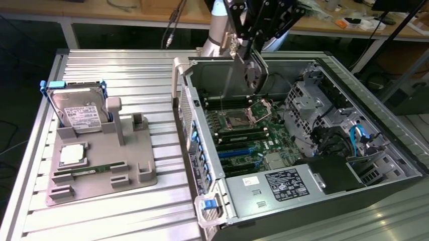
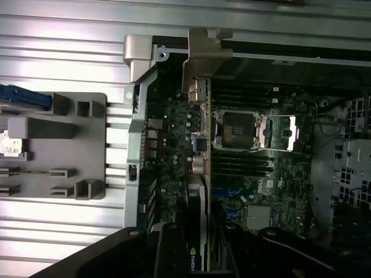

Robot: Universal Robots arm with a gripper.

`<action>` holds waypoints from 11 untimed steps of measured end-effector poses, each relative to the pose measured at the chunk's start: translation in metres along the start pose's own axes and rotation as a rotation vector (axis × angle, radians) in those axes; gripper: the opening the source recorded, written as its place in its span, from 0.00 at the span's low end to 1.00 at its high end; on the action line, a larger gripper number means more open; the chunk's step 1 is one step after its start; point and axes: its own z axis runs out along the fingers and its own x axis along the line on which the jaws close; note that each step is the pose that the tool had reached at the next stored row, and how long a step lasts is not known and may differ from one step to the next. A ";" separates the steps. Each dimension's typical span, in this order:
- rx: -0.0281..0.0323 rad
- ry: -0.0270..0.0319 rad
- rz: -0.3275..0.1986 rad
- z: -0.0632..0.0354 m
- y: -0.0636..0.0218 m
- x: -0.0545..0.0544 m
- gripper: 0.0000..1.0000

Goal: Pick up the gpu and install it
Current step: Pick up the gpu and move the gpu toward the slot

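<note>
Looking down past the gripper (image 1: 244, 47), I see its fingers (image 2: 168, 249) closed tight on the gpu (image 2: 197, 191). The card hangs edge-on straight beneath it, with the silver bracket at the end farthest from the fingers. Below the card lies the motherboard (image 1: 248, 135) inside the open computer case (image 1: 191, 115). The card hangs clear of the board, not yet seated.
</note>
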 end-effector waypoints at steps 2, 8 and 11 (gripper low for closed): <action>-0.0001 0.0000 0.000 -0.0001 -0.0008 -0.012 0.27; 0.0000 0.0000 0.000 -0.0004 -0.0027 -0.041 0.27; 0.0000 0.0000 0.000 -0.0006 -0.0037 -0.055 0.27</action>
